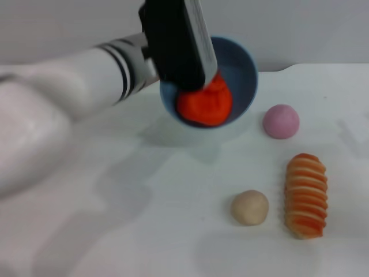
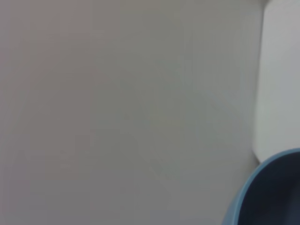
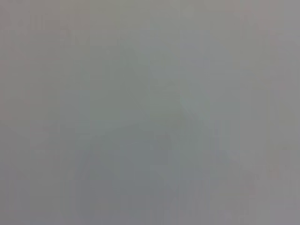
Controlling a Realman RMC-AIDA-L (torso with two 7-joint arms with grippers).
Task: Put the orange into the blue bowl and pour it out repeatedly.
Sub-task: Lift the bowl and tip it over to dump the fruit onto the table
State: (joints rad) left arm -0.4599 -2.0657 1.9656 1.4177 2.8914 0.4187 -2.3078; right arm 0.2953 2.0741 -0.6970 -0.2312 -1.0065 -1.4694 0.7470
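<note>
The blue bowl (image 1: 242, 75) hangs tilted above the white table (image 1: 144, 219), its mouth turned toward me. The orange (image 1: 204, 104) lies inside it against the lower lip. My left gripper (image 1: 189, 79), a black block on the white arm reaching in from the left, covers the bowl's left rim and holds the bowl up. The fingers themselves are hidden behind the gripper's body. The left wrist view catches only a piece of the bowl's rim (image 2: 262, 187) against a grey wall. My right gripper does not show in any view.
A pink ball (image 1: 281, 121) rests on the table just right of the bowl. Nearer the front lie a beige ball (image 1: 249, 207) and a striped orange-and-cream roll (image 1: 305, 195). The bowl's shadow falls on the table beneath it.
</note>
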